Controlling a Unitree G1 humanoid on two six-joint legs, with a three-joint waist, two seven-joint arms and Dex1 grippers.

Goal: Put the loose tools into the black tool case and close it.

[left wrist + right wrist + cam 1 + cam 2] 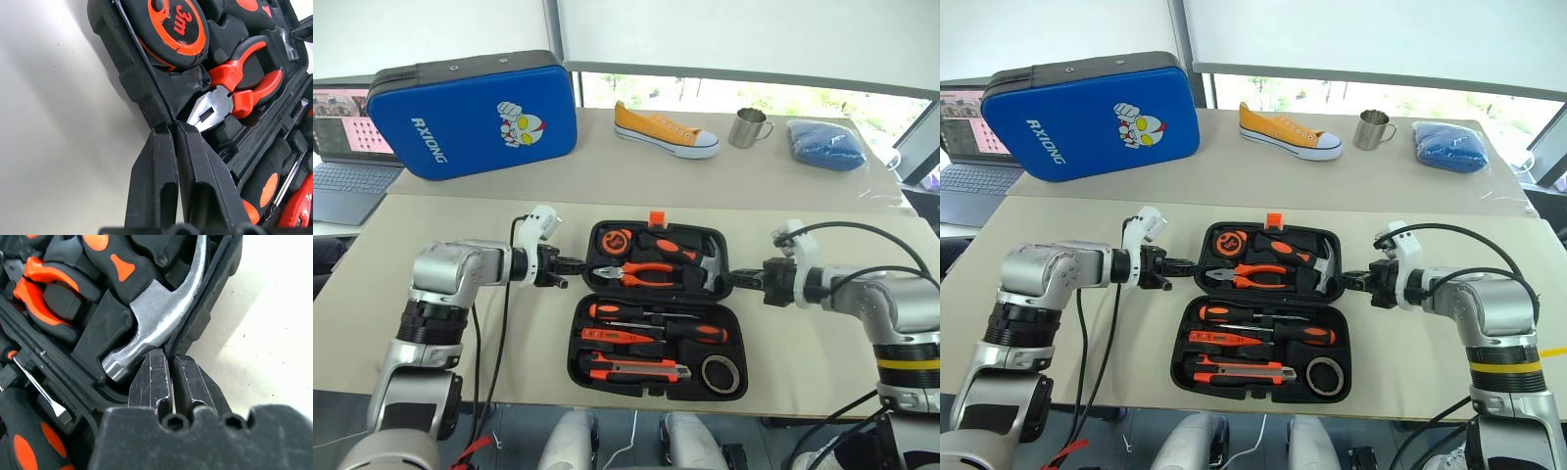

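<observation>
Beige table (pixel 460 372), laptop (pixel 342 166) beyond.

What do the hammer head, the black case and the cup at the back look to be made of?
Hammer head: bright steel, polished with fine scuffs. Black case: matte moulded plastic, judging by its rounded corners and shaped slots. Cup: probably stainless steel, dull silver sheen.

This looks like an office or robotics lab: long beige tables (pixel 431 235) stand before a window with roller blinds (pixel 744 34), an open laptop (pixel 347 147) sits at the side, and unrelated test items like a yellow sneaker (pixel 664 130), steel mug (pixel 748 127) lie about
</observation>
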